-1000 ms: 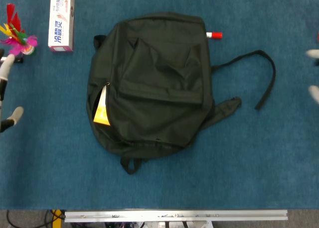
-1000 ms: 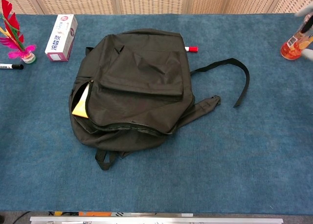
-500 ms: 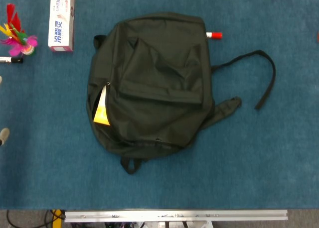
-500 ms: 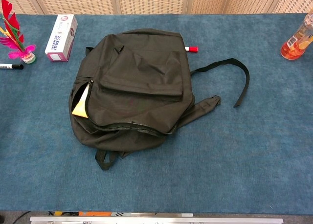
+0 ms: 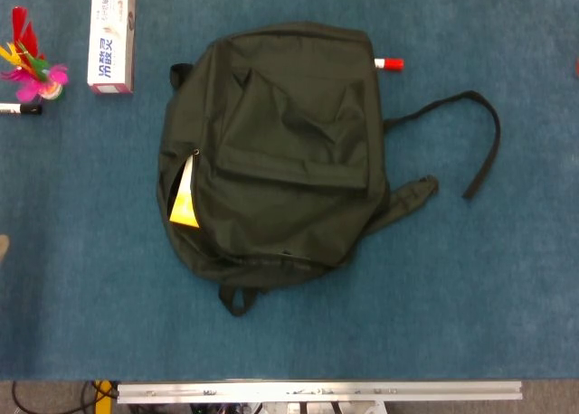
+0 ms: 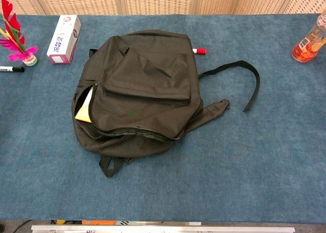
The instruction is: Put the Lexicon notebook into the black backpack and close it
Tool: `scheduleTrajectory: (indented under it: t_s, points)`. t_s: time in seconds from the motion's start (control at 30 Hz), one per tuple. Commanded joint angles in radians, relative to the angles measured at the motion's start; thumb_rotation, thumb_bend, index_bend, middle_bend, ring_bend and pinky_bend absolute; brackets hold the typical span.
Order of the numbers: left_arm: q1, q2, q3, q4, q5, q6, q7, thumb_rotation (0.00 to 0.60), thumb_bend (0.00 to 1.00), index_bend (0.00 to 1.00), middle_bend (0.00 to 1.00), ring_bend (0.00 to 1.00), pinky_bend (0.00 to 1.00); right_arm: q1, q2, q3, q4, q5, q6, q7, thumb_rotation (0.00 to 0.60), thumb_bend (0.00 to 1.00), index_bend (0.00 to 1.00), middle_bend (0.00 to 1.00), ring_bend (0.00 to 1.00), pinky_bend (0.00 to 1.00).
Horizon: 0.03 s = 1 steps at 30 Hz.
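The black backpack (image 5: 276, 143) (image 6: 137, 88) lies flat in the middle of the blue table, straps trailing to the right. Its zipper gapes along the left side. A yellow-orange corner of the notebook (image 5: 184, 203) (image 6: 84, 110) shows through that gap; the remainder is inside the bag. Only a pale sliver of my left hand (image 5: 3, 246) shows at the left edge of the head view, far from the bag. How its fingers lie is hidden. My right hand is out of both views.
A white toothpaste box (image 5: 111, 36) (image 6: 64, 32) lies at the back left. A feather shuttlecock (image 5: 32, 66) and a black marker (image 5: 18, 109) sit at the far left. A red-capped pen (image 5: 389, 64) pokes out behind the bag. A bottle (image 6: 308, 42) stands at the back right.
Both hands pulled away outward: the left slid off the left edge, the right left the right edge. The backpack and notebook stayed still.
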State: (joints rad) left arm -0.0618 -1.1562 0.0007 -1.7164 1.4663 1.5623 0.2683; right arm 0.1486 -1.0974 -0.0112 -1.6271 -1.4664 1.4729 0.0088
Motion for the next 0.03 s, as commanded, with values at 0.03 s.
scheduleTrajectory:
  t_s: [0.03]
  points:
    - [0.000, -0.001, 0.001, -0.003, -0.002, -0.010, 0.008, 0.600, 0.13, 0.02, 0.00, 0.00, 0.09, 0.004, -0.001, -0.005, 0.002, -0.025, -0.015, 0.006, 0.600, 0.23, 0.29, 0.42, 0.24, 0.45]
